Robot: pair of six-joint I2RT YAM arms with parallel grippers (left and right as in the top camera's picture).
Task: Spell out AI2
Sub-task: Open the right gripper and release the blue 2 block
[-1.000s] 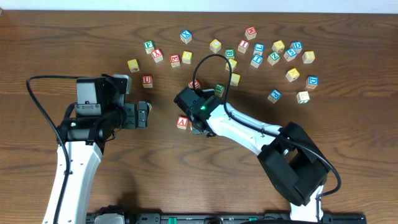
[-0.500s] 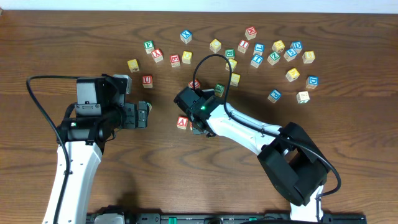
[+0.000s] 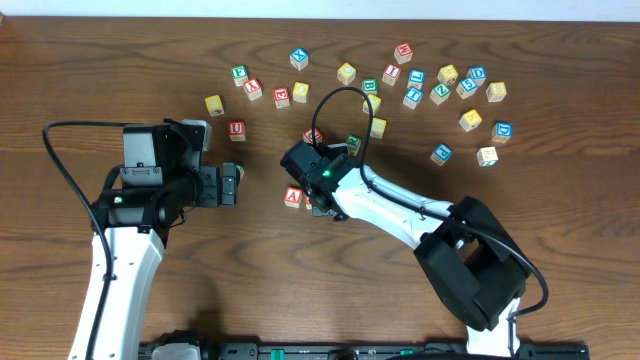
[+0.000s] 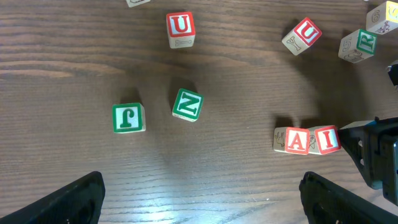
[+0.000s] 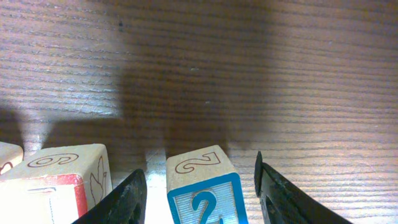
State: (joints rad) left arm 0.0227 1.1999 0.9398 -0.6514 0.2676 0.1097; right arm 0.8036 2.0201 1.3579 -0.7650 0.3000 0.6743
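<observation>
The red "A" cube (image 4: pixel 297 140) and the red "I" cube (image 4: pixel 326 139) stand side by side, touching, in the left wrist view. The "A" cube also shows in the overhead view (image 3: pixel 293 196). The blue "2" cube (image 5: pixel 204 186) stands on the table just right of the "I" cube (image 5: pixel 56 186). My right gripper (image 5: pixel 199 183) is open, one finger on each side of the "2" cube with a small gap to each. In the overhead view the right gripper (image 3: pixel 318 203) hides the "I" and "2" cubes. My left gripper (image 4: pixel 202 199) is open and empty, left of the row.
A green cube with a Z-like mark (image 4: pixel 188 104) and a green "J" cube (image 4: pixel 128 117) lie ahead of the left gripper. Two red "U" cubes (image 4: pixel 180 28) (image 4: pixel 303 34) lie farther off. Several more cubes are scattered at the back of the table (image 3: pixel 440 85).
</observation>
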